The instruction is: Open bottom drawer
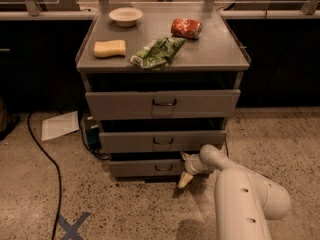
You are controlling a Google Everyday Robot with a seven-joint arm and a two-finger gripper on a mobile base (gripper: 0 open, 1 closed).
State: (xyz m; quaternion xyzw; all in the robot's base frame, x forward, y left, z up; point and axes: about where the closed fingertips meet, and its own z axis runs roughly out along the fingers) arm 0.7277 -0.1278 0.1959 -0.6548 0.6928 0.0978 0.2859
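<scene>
The bottom drawer (145, 167) is the narrowest, lowest grey front of the three, with a small dark loop handle (163, 168) at its centre. A dark gap shows above its front. My gripper (184, 168) is low near the floor at the right end of this drawer front, to the right of the handle and not on it. Its fingers (185, 180) are spread apart, one above the other, with nothing between them. My white arm (245, 199) reaches in from the lower right.
The cabinet top (210, 49) holds a white bowl (125, 16), a yellow sponge (110, 48), a green bag (157, 52) and a red packet (186, 28). The middle drawer (162, 141) and top drawer (162, 104) sit above. A black cable (47, 159), white paper (60, 125) and a blue tape cross (72, 226) lie on the floor.
</scene>
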